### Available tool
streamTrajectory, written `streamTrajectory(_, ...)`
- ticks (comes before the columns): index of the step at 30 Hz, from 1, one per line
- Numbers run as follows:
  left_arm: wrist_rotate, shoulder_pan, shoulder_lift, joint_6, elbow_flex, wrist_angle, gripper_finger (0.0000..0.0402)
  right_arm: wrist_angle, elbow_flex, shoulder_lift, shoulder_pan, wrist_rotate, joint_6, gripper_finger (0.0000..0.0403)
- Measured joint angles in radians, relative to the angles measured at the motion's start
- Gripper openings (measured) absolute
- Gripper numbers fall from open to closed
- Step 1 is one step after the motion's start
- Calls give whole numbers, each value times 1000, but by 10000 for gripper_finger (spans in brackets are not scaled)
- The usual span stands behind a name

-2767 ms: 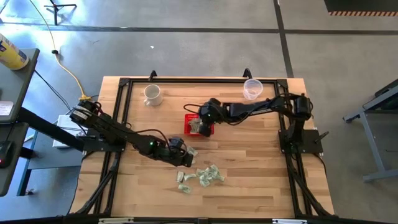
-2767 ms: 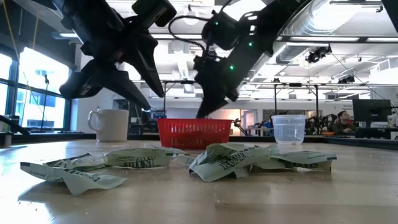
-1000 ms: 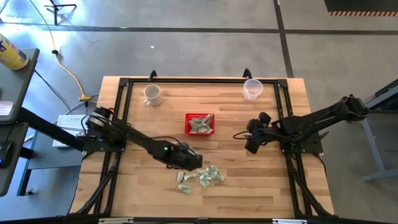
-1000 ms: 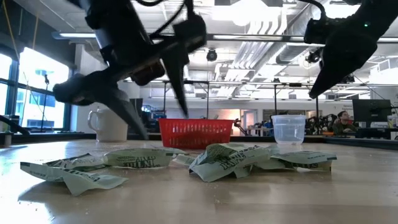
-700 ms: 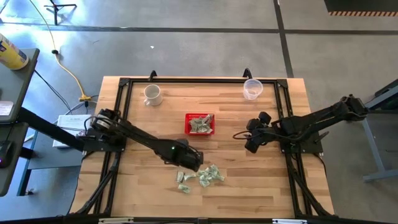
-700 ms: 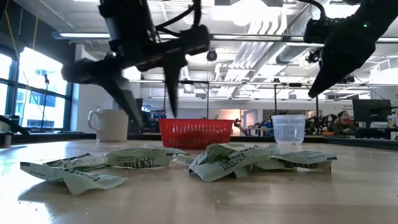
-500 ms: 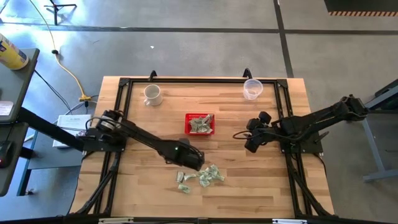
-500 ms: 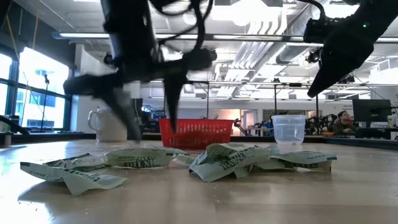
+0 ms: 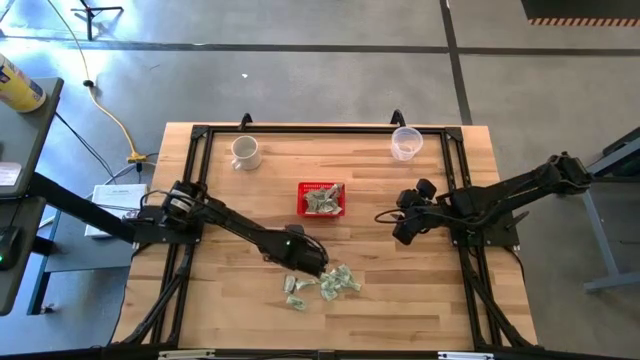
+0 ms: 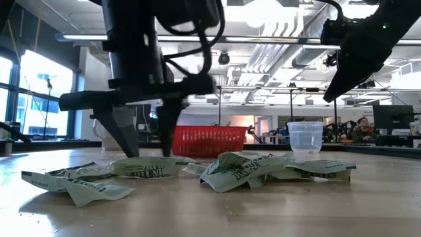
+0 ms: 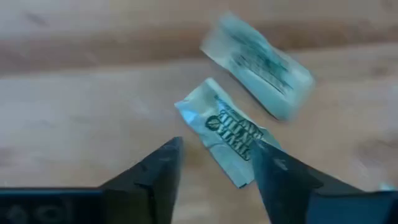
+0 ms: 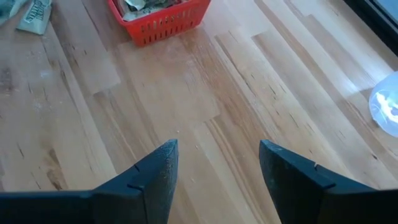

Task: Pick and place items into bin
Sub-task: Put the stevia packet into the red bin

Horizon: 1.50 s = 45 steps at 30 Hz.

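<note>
The left gripper [image 9: 312, 262], fingers parted, is straddling a wrapper [image 11: 235, 132] near the table's [image 9: 400, 300] front edge. Next it probably needs closing and carrying to the red basket [image 9: 321, 199]. The right gripper [image 9: 403, 232] is waiting open near the right edge.

The robot has two arms. Both are dark, almost black, and made of long thin parts joined one after another. The left arm [image 9: 215, 222] has a tiny green light on it. A thin black cable loops beside the right arm [image 9: 480, 200]. Each arm ends in a claw with two flat, dark fingers [image 12: 155, 174] that get narrower toward the tips. The fingers look smooth and plain.
</note>
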Motion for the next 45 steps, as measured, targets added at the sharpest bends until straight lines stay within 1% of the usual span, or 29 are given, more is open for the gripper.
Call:
streamTrajectory(5, -48, 25, 2, 64, -2, -103, 148, 1, 0, 0, -14, 4, 0, 216)
streamTrajectory(11, -31, 74, 2, 242, 5, -111, 31, 7, 0, 0, -49, -2, 0, 216)
streamTrajectory(12, -27, 80, 2, 263, 9, -111, 22, 7, 0, 0, -54, -4, 0, 216)
streamTrajectory(14, -27, 92, 5, 290, 21, -111, 22, 7, 0, 0, -59, -5, 0, 216)
streamTrajectory(17, -23, 101, 6, 333, 63, -130, 34, 7, 0, 0, -60, -5, 0, 216)
streamTrajectory(21, -36, 97, 6, 412, 198, -238, 22, 7, 0, 0, -59, -5, 0, 216)
streamTrajectory(26, -154, 106, 4, 487, 387, -424, 22, 7, 0, 0, -59, 6, -1, 216)
streamTrajectory(28, -167, 122, 3, 492, 419, -481, 27, 7, 0, 0, -59, 8, -13, 216)
streamTrajectory(31, -114, 139, 2, 460, 409, -519, 50, 7, 0, 0, -59, 11, -17, 216)
streamTrajectory(33, -52, 143, 2, 407, 373, -495, 80, 7, 0, 0, -59, 20, -18, 216)
streamTrajectory(37, 42, 143, 3, 271, 274, -374, 155, 7, 0, 0, -59, 32, -19, 216)
streamTrajectory(41, 59, 143, 3, 154, 203, -325, 226, 7, 0, 0, -59, 35, -24, 216)
streamTrajectory(43, 59, 143, 3, 123, 180, -320, 252, 7, 0, 0, -59, 35, -31, 216)
streamTrajectory(45, 58, 143, 3, 109, 163, -321, 269, 7, 0, 0, -59, 36, -41, 216)
